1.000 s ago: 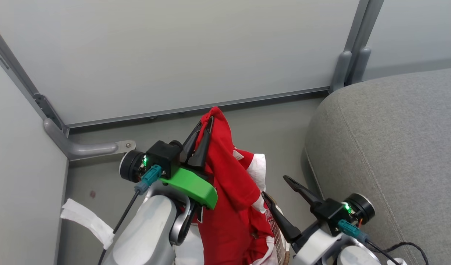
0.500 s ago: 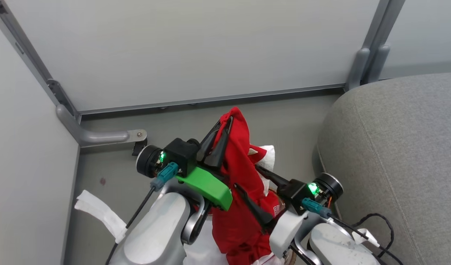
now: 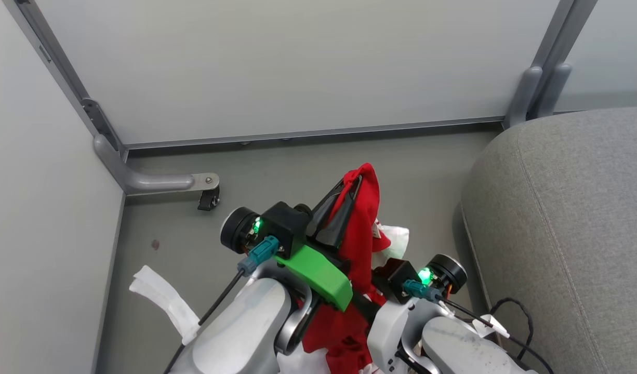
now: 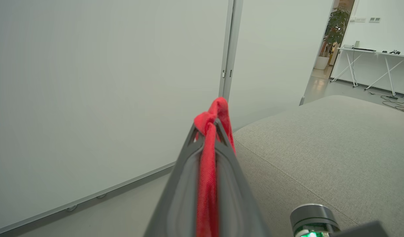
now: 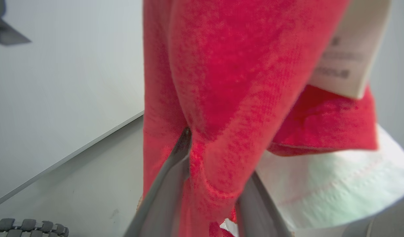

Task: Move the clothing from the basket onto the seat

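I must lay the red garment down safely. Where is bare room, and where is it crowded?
Free: the broad top of the large grey woven-fabric seat, and the grey floor between the pale wall panel and the left hand. Crowded: around the red garment, pinched by the left hand and flanked by the fingers of the right hand.
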